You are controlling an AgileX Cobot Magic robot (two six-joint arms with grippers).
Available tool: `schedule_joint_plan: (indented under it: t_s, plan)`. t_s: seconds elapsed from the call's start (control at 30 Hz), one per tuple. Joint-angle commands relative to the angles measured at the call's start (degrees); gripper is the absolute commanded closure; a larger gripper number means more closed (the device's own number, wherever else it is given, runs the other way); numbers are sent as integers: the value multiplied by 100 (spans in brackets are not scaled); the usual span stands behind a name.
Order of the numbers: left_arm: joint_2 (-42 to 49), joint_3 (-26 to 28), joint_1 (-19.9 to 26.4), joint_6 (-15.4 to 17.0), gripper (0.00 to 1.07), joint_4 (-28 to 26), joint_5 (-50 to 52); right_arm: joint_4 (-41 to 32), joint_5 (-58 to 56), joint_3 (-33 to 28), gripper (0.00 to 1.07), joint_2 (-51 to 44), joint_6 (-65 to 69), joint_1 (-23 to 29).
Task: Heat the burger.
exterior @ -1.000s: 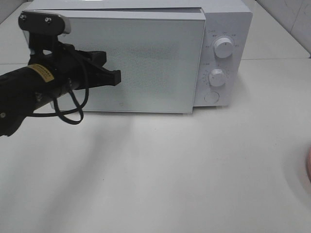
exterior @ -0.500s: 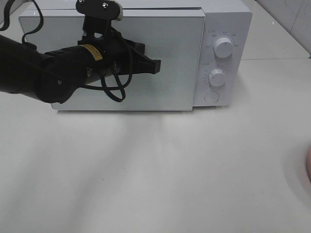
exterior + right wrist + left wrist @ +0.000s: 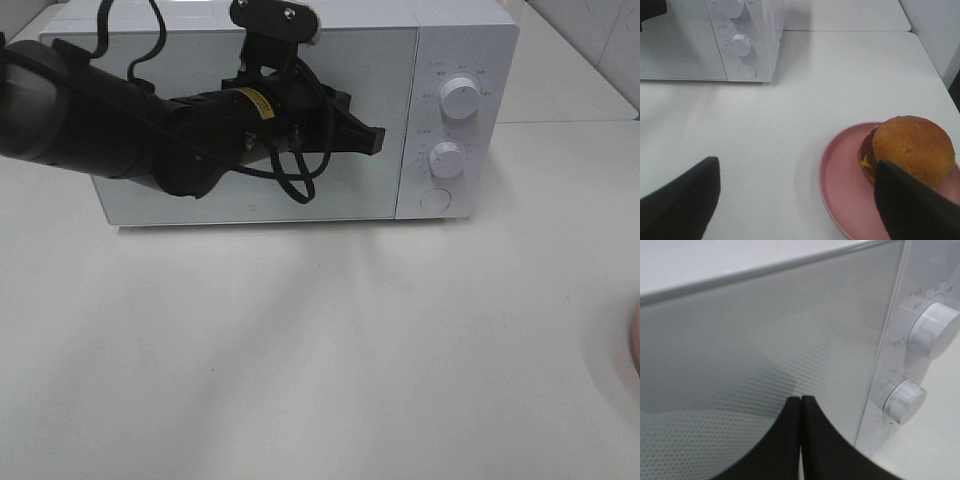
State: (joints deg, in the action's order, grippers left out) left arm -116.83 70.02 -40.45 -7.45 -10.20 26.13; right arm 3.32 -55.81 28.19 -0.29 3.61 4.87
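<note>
Left gripper (image 3: pixel 372 140): fingers pressed together, empty, against microwave door (image 3: pixel 375 80).
Right gripper (image 3: pixel 795 200): spread wide, empty.
Burger (image 3: pixel 907 150): on pink plate (image 3: pixel 840 185), 4 o'clock from microwave (still outside).
Risk: door shut with nothing inside; must reopen before loading.

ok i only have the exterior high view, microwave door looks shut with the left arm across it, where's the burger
Observer: The burger sits on a pink plate on the table, outside the microwave; only the right wrist view shows it.
Operator: is the right gripper holding it
Observer: No. The right gripper is open, one finger either side of the view, nothing between them.
Operator: and the left gripper, open or shut
Observer: The left gripper is shut, fingers pressed together, pointing at the door near the lower knob.
</note>
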Motion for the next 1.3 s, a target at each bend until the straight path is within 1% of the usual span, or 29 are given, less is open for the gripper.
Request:
schedule_joint_plan:
  t_s: [0.03,0.07,0.1,0.23,0.3,0.33,0.4,0.43,0.47,0.5,0.53,0.57,0.6,0.63,0.67,0.7,0.73,0.77,0.87,0.93,0.97,1.03,1.07,1.1,1.13,1.17,1.23,1.27,1.3]
  plan:
    - [-80,252,195,-132,107,-768,481,-11,69,-11,31,-195,-57,-40]
    - [-80,252,195,-132,107,-768,481,-11,69,-11,31,-195,-57,-40]
    - [-52,252,189,-212,107,-785,430,-11,69,-11,31,-195,-57,-40]
    - [52,252,103,-201,107,-768,80,-11,69,-11,31,-195,-57,-40]
    - [201,252,-80,-201,107,-791,-516,-11,69,-11,31,-195,-57,-40]
    - [201,252,-80,-201,107,-791,-516,-11,69,-11,31,-195,-57,-40]
    - [476,252,-286,-143,102,-802,-1587,-11,69,-11,31,-195,-57,-40]
    - [476,252,-286,-143,102,-802,-1587,-11,69,-11,31,-195,-57,-40]
    - [539,252,-315,-138,96,-814,-1788,-11,69,-11,31,-195,-57,-40]
    - [539,252,-315,-138,96,-814,-1788,-11,69,-11,31,-195,-57,-40]
    - [665,252,-413,-143,81,-814,-2229,-11,69,-11,31,-195,-57,-40]
    - [716,252,-447,-143,68,-814,-2361,-11,69,-11,31,-195,-57,-40]
    - [716,252,-447,-143,68,-814,-2361,-11,69,-11,31,-195,-57,-40]
    - [802,252,-527,-138,37,-814,-2681,-11,69,-11,31,-195,-57,-40]
    - [831,252,-556,-109,19,-842,-2842,-11,69,-11,31,-195,-57,-40]
    - [831,252,-556,-109,19,-842,-2842,-11,69,-11,31,-195,-57,-40]
    - [900,252,-596,6,6,-865,-3254,-11,69,-11,31,-195,-57,-40]
    - [1031,252,-607,63,6,-865,-3764,-11,69,-11,31,-195,-57,-40]
    - [1094,252,-607,103,6,-865,-4085,-11,69,-11,31,-195,-57,-40]
    - [1306,252,-607,120,7,-865,-5191,-11,69,-11,31,-195,-57,-40]
    - [1306,252,-607,120,7,-865,-5191,-11,69,-11,31,-195,-57,-40]
    - [1473,252,-607,120,7,-865,-5930,-11,69,-11,31,-195,-57,-40]
    - [1473,252,-607,120,7,-865,-5930,-11,69,-11,31,-195,-57,-40]
    - [1541,252,-607,120,7,-865,-6199,-11,69,-11,31,-195,-57,-40]
    - [1656,252,-607,120,7,-865,-6663,-11,69,-11,31,-195,-57,-40]
    - [1656,252,-607,120,7,-865,-6663,-11,69,-11,31,-195,-57,-40]
    - [1759,252,-607,160,7,-865,-7248,-11,69,-11,31,-195,-57,-40]
    - [1759,252,-607,160,7,-865,-7248,-11,69,-11,31,-195,-57,-40]
    - [1788,252,-607,269,7,-888,-7385,-11,69,-11,31,-195,-57,-40]
